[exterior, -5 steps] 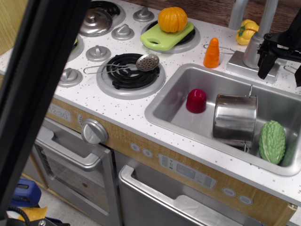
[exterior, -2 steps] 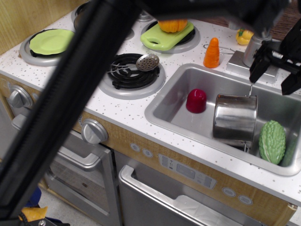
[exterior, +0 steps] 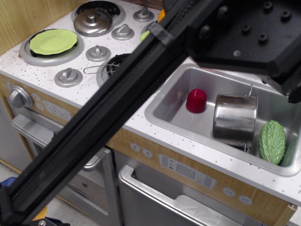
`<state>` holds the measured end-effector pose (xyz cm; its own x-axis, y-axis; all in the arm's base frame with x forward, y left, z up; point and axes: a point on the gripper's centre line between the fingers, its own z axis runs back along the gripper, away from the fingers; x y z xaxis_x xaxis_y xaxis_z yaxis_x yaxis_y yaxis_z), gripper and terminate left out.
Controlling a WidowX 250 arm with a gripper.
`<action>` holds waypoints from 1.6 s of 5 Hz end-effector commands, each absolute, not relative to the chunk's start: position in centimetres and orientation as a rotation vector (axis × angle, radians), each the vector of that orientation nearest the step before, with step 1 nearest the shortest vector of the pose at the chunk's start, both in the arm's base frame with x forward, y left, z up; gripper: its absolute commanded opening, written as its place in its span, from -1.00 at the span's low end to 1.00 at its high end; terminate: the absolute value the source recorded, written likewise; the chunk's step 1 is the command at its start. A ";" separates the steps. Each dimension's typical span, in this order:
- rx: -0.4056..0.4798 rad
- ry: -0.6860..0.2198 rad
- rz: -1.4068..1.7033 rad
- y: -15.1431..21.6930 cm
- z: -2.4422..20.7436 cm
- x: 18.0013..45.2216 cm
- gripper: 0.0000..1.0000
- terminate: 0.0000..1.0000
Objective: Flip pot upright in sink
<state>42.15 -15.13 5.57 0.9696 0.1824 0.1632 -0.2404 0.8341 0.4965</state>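
The pot, shiny steel with thin wire handles, lies in the sink right of centre. Its side wall faces me and its opening does not show. My arm crosses the view diagonally from bottom left to top right. Its black wrist and the gripper hang over the back right of the sink, above and apart from the pot. Only a dark bit of the gripper shows at the right edge, and its fingers are hidden.
A red cup sits upside down left of the pot. A green bumpy vegetable lies right of it. On the stove are a domed steel lid, a green plate and grey knobs.
The arm has swung across the view and now hides the coil burner, cutting board, carrot and faucet. The gripper has moved down over the sink's back right. The pot has not moved.
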 end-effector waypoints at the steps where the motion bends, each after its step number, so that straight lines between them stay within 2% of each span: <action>1: 0.572 -0.148 0.260 -14.4 6.9 42.0 1.00 -1.00; 4: 0.581 -0.182 0.269 -12.2 4.7 40.6 1.00 -1.00; 6: 0.631 -0.170 0.246 -10.3 4.9 40.0 1.00 -1.00; 7: 0.650 -0.161 0.248 -9.6 4.9 39.8 -1.00 -1.00; 8: 0.643 -0.135 0.273 -9.6 4.7 39.8 -1.00 -1.00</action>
<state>38.56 -8.76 0.68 0.9656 0.2357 0.1095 -0.2529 0.7549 0.6051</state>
